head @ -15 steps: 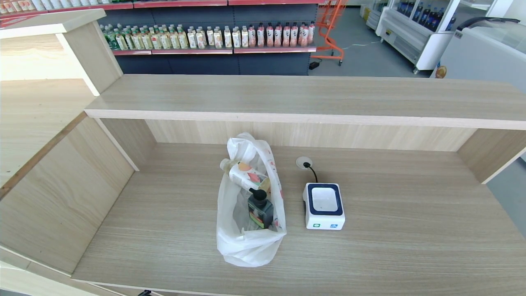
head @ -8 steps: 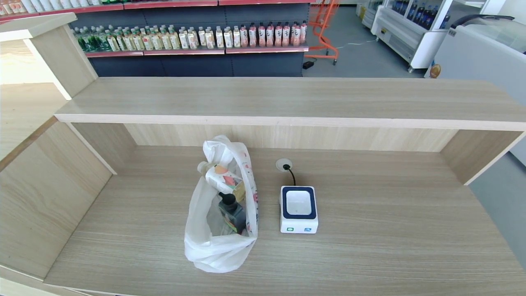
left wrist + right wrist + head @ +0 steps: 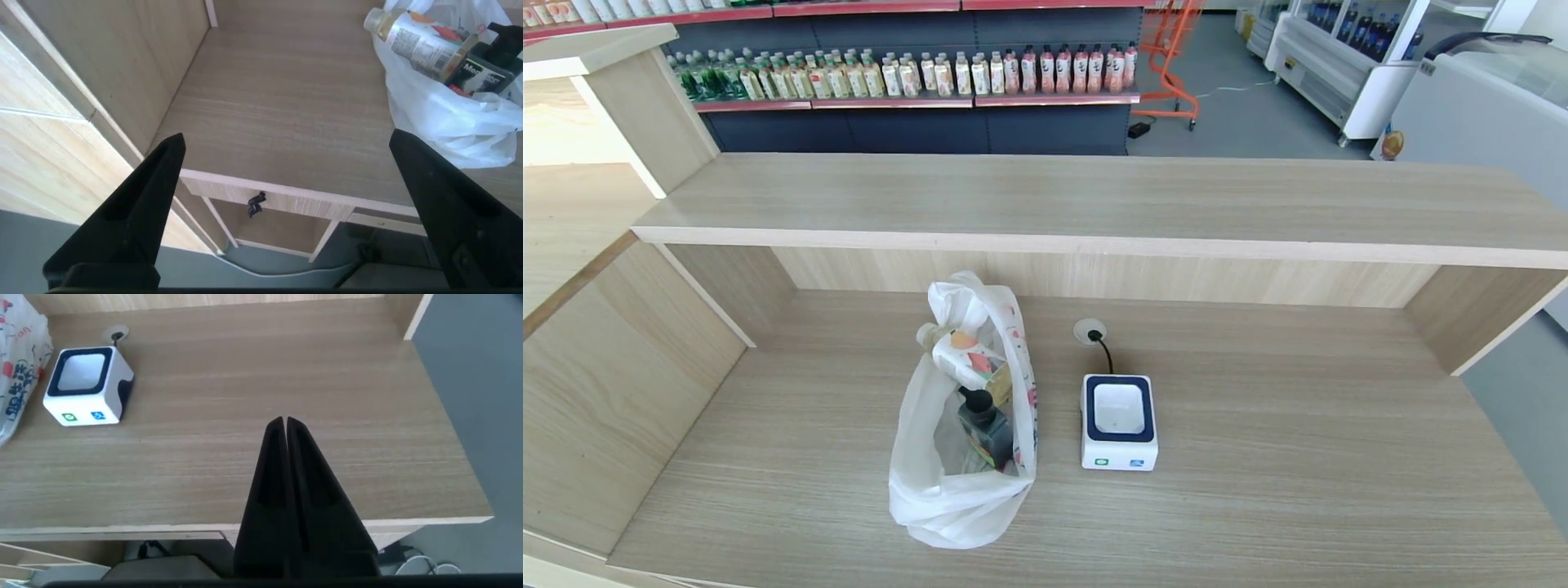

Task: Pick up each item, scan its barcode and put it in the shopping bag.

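A white plastic shopping bag (image 3: 947, 498) stands open on the wooden counter (image 3: 1258, 457). Inside it lie a pale printed bottle (image 3: 964, 361) and a dark pump bottle (image 3: 985, 423). A white and blue barcode scanner (image 3: 1119, 421) sits just right of the bag. My left gripper (image 3: 288, 140) is open and empty, held off the counter's near edge, with the bag (image 3: 458, 114) and its pale bottle (image 3: 413, 42) off to one side. My right gripper (image 3: 284, 423) is shut on nothing, above the counter's front edge, apart from the scanner (image 3: 82, 382).
The scanner's black cable runs to a round grommet (image 3: 1089, 331) at the back. A raised shelf (image 3: 1094, 200) and side panels wall the counter in. Store shelves with bottles (image 3: 915, 73) stand far behind. Bare counter lies right of the scanner.
The whole head picture has shifted, so the camera has moved. The bag, its bottles and the scanner keep their places relative to each other.
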Motion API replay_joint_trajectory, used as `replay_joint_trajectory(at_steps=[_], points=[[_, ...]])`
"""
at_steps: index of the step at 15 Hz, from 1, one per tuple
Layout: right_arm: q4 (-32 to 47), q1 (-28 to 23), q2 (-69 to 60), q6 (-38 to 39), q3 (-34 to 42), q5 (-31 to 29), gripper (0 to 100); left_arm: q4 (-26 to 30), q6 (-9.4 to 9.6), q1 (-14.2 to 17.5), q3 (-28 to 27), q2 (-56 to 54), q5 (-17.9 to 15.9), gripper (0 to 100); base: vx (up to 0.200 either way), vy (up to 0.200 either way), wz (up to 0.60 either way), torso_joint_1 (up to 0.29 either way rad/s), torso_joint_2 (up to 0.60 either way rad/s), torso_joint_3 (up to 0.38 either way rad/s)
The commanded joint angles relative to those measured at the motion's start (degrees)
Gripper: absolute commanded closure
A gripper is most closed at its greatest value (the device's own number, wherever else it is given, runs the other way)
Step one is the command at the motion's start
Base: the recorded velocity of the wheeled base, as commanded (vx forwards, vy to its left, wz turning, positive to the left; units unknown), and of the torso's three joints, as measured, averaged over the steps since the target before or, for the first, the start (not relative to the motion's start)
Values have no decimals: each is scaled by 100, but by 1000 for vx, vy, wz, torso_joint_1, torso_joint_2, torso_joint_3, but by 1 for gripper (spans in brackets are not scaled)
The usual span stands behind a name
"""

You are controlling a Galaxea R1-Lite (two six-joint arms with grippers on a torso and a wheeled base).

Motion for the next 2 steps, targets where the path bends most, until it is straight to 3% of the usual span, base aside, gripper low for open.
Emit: replay_joint_trajectory(at_steps=[1,2], points=[[8,-1,21,-62,0,16,100,1,-1,0,0,-2,10,0,0,0,0,0,0,0],[8,-1,21,-79,0,25,100,1,-1,0,0,-2,1,0,0,0,0,0,0,0]])
